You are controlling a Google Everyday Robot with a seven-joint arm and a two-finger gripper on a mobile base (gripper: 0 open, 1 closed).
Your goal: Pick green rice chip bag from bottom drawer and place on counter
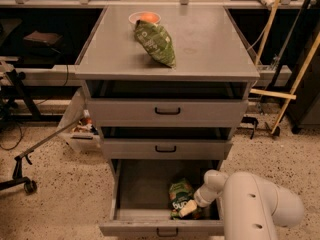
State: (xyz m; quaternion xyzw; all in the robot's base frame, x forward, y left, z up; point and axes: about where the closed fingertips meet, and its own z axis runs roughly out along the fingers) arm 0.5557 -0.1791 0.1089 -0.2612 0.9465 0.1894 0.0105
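Camera view: it looks down from above and in front, so the closest things are at the bottom.
Arm: the big white arm (pixel 255 204) is closest. It comes in from the bottom right and bends down into the lowest drawer.
Gripper: the gripper (pixel 189 208) is down inside that drawer, at the front right, right on the small green bag. I cannot tell if it is open or squeezed shut on the bag.
Bottom drawer: the bottom drawer (pixel 135 228) is pulled out wide, so that part is done.
Bag: the green rice chip bag (pixel 180 193) lies on the drawer floor, near the front and to the right. It does not look lifted yet.
Other drawers: the middle drawer (pixel 165 148) and the top drawer (pixel 167 111) look partly pulled out.
Counter: the counter (pixel 205 39) is the flat grey top, farthest away. A longer, darker green bag (pixel 156 41) lies on it, right up against a small bowl (pixel 145 17) with something orange inside. The small green bag is not up there.
Done so far: drawer open, gripper at the bag.
Left to do: I think it must get a good hold, lift the bag out, carry it up and set it on a bare part of the counter.
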